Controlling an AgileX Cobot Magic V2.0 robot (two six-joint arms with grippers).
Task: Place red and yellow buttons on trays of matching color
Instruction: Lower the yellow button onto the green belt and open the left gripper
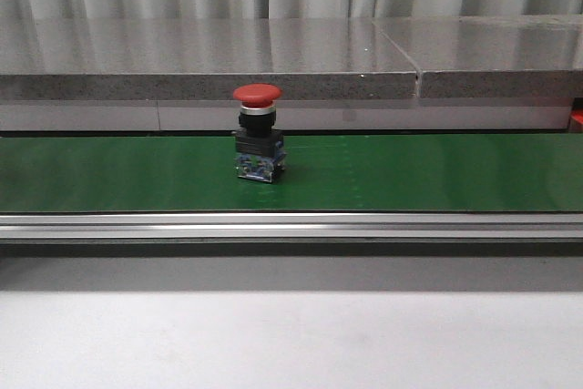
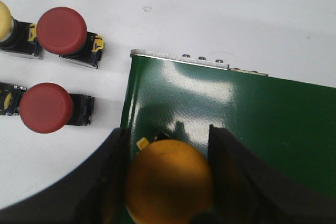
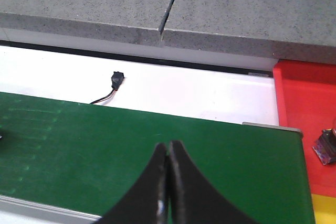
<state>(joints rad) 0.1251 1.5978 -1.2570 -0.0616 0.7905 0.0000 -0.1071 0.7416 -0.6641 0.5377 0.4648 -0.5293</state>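
A red button (image 1: 258,134) stands upright on the green belt (image 1: 410,175), left of its middle. In the left wrist view my left gripper (image 2: 169,132) is shut on a yellow button (image 2: 169,182), whose dome fills the gap between both fingers, over the end of the belt (image 2: 273,114). My right gripper (image 3: 168,148) is shut and empty above the belt (image 3: 94,145). At the belt's end lies the red tray (image 3: 302,103), holding a button base (image 3: 325,146) cut off by the frame edge. A strip of the yellow tray (image 3: 324,209) shows beside it. Neither gripper appears in the front view.
On the white table beside the belt's end lie two red buttons (image 2: 61,30) (image 2: 46,107) and a pale yellow one (image 2: 3,20) cut off by the frame edge. A small black connector with a wire (image 3: 116,78) lies behind the belt. A grey stone ledge (image 1: 273,56) runs along the back.
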